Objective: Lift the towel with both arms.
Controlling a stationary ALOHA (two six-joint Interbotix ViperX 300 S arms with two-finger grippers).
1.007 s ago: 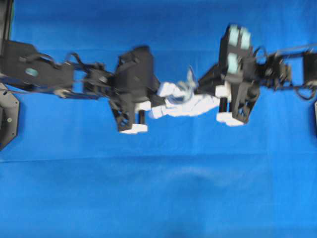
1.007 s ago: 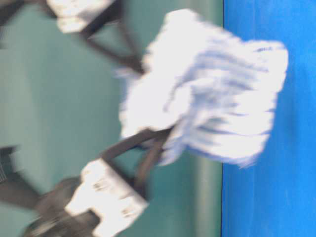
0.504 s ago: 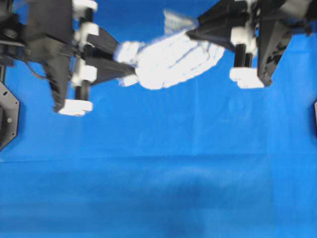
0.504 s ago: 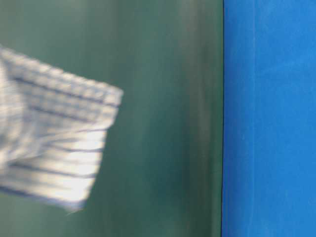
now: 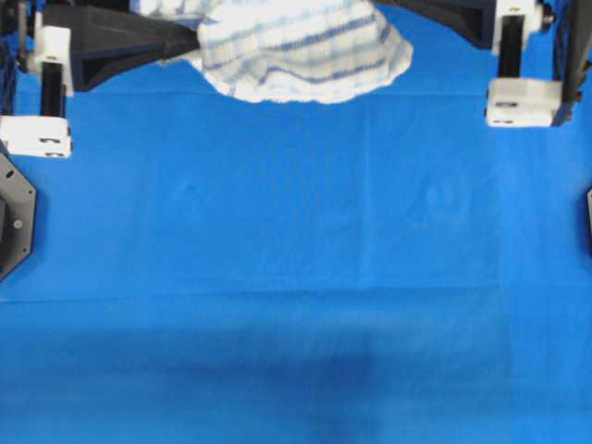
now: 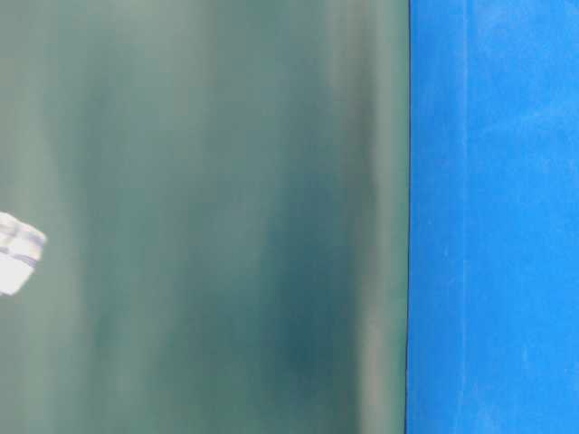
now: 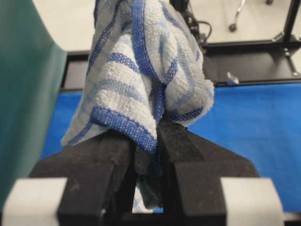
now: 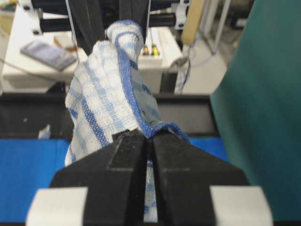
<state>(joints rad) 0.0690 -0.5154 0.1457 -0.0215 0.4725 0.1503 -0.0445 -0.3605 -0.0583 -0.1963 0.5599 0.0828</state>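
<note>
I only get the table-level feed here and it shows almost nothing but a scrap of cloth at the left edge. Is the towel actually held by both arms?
Observer: Yes. The left wrist view shows the left gripper shut on a bunched fold of the towel.
Operator: And the other side?
Observer: The right gripper is shut on the towel's blue-edged hem, jaws nearly touching.
Operator: Is any of it dragging on the table?
Observer: From overhead the towel hangs between the two grippers at the top edge of the frame; the blue table below it is bare of cloth.
</note>
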